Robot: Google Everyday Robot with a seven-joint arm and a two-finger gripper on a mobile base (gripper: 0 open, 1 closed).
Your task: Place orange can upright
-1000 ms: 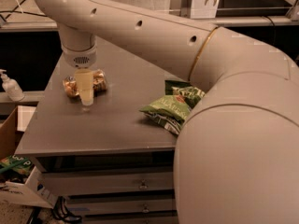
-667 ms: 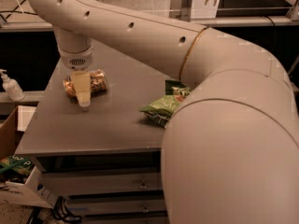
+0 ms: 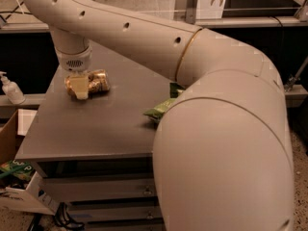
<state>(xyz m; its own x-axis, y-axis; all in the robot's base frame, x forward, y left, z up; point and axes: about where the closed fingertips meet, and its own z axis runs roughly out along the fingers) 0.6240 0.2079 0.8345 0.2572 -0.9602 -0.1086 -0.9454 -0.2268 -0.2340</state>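
The orange can point(image 3: 97, 82) lies on its side at the back left of the grey table point(image 3: 86, 129). It is orange-gold with a pale print. My gripper point(image 3: 79, 86) hangs down from the arm's wrist, right at the can's left end, and covers part of it. I cannot tell whether it touches or holds the can. My large pale arm point(image 3: 144, 32) sweeps across the view from the right.
A green snack bag point(image 3: 160, 109) lies at the table's right, mostly hidden behind my arm. A white pump bottle point(image 3: 10, 88) stands on a ledge to the left. Cardboard boxes point(image 3: 12, 143) sit on the floor at the left. Drawers point(image 3: 96, 191) are under the tabletop.
The gripper has moved in onto the can's left end. My arm has swung further across the view and now hides most of the green bag. The can has not moved.
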